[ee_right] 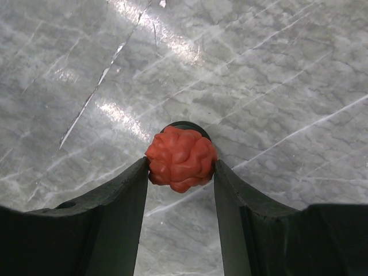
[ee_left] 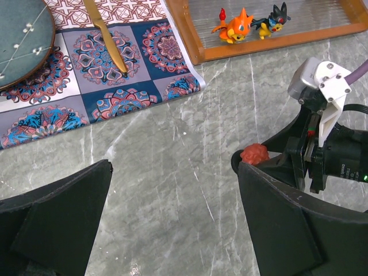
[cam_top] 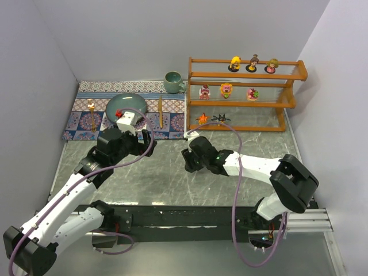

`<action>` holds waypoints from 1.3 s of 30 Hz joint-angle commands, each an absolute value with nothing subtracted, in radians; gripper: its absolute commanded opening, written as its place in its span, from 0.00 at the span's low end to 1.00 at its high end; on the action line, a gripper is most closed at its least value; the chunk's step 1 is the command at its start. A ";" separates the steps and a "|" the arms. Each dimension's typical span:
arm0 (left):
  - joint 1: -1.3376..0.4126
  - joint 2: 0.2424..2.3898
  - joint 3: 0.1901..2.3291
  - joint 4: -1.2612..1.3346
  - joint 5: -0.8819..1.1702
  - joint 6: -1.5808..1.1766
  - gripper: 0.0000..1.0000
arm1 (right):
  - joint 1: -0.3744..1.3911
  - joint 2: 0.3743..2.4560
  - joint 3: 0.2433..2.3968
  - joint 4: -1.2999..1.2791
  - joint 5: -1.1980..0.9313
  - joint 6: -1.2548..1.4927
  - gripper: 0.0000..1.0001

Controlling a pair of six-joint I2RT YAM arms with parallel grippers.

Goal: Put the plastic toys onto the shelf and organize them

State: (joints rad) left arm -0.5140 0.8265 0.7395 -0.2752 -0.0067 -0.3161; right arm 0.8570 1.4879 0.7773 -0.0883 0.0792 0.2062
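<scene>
Toys stand on the wooden rail-sided shelf on a grey marble table between pale walls: three on top, three in the middle, two at the bottom; a mug and plate sit on a patterned mat. From the left wrist, the left gripper gapes wide and empty, an orange toy and a dark spiky toy on the ribbed bottom tier beyond. From the right wrist, the right gripper pinches a lumpy red toy on a dark round base, over the marble.

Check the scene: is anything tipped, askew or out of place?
Nothing stands out. The toys on the shelf stand upright in rows, and the right end effector holds a red toy between its fingers.
</scene>
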 commanded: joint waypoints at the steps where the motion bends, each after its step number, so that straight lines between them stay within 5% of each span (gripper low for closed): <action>1: -0.515 0.822 0.739 -0.264 -0.012 -0.311 0.97 | 0.897 1.467 0.741 -0.008 0.169 0.265 0.57; 6: -0.515 0.831 0.742 -0.267 -0.009 -0.313 0.97 | 0.936 1.437 0.695 0.060 0.247 0.350 0.78; 9: -0.515 0.834 0.742 -0.268 -0.015 -0.314 0.97 | 0.974 1.419 0.658 0.115 0.336 0.406 0.81; 19: -0.515 0.838 0.744 -0.279 -0.040 -0.322 0.97 | 1.115 1.408 0.549 0.322 0.750 0.589 0.81; 39: -0.515 0.847 0.750 -0.291 -0.051 -0.322 0.97 | 1.117 1.566 0.541 0.499 0.781 0.620 0.69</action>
State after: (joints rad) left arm -0.5140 0.8440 0.7395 -0.3027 -0.0395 -0.3191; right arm 1.1149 1.5341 0.5125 0.4572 0.7261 0.6022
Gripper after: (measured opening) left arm 0.969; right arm 0.694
